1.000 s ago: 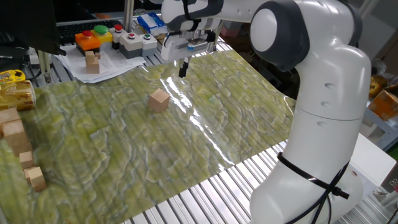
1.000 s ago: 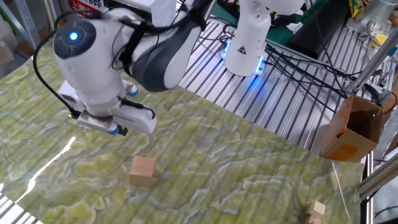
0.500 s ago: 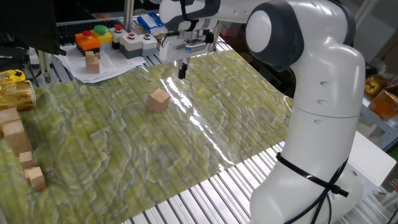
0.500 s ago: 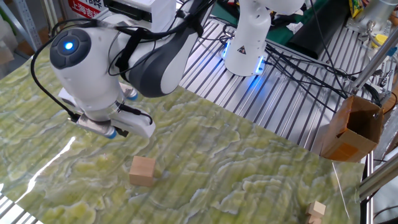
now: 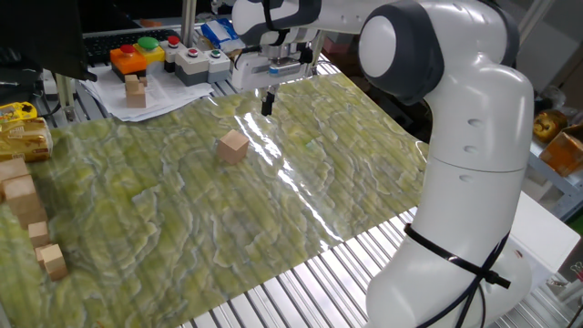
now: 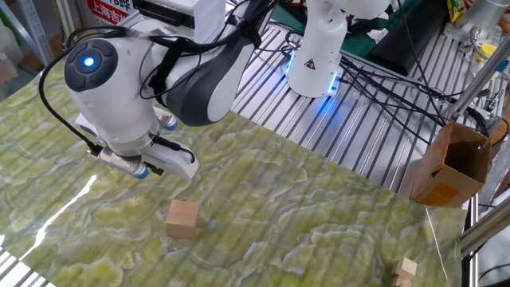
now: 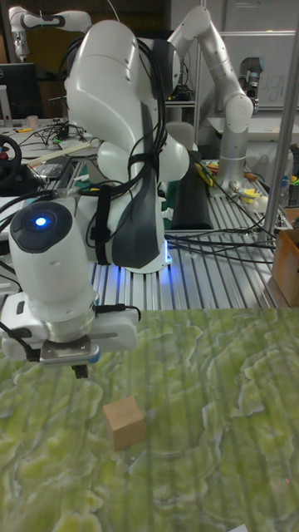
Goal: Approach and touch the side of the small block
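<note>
Along the left edge of the green marbled mat [image 5: 182,219], four pale wooden blocks [image 5: 27,208] lie in a loose row. Behind them, two small stacked wooden cubes [image 5: 135,91] sit on white paper [image 5: 155,98]. One light-tan wooden cube, the small block [image 5: 233,146], rests alone mid-mat. Right of it and above, clear of contact, hangs the single black two-finger gripper [image 5: 268,103], its fingers close together with nothing between.

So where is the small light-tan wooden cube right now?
In one fixed view the small light-tan wooden cube sits alone on the green patterned mat, left of centre, just ahead of and below the robot's gripper, not touching it.
</note>
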`<action>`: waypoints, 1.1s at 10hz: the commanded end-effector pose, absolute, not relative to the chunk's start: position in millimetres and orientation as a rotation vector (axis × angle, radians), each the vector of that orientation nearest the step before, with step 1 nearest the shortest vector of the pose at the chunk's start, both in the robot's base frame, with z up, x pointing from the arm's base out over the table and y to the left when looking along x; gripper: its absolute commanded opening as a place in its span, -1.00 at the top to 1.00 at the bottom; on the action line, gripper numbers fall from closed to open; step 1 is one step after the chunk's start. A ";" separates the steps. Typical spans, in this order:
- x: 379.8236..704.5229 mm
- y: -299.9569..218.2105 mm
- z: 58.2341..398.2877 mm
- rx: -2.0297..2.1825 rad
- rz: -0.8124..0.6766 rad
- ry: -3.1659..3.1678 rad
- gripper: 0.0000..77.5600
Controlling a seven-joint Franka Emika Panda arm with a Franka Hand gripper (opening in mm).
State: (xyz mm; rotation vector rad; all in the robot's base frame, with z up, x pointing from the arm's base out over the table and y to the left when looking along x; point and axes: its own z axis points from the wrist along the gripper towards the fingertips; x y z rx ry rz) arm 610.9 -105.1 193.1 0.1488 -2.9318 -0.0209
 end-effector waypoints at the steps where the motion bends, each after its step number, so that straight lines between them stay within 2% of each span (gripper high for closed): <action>1: 611.6 -105.5 194.8 0.198 -0.024 -2.928 1.00; 2: 614.2 -106.1 195.5 0.203 -0.025 -2.925 1.00; 4: 648.2 -108.4 187.5 0.232 -0.021 -2.925 1.00; 9: 663.9 -117.0 151.3 0.295 -0.040 -2.930 1.00; 11: 668.0 -122.0 124.5 0.323 -0.093 -2.933 1.00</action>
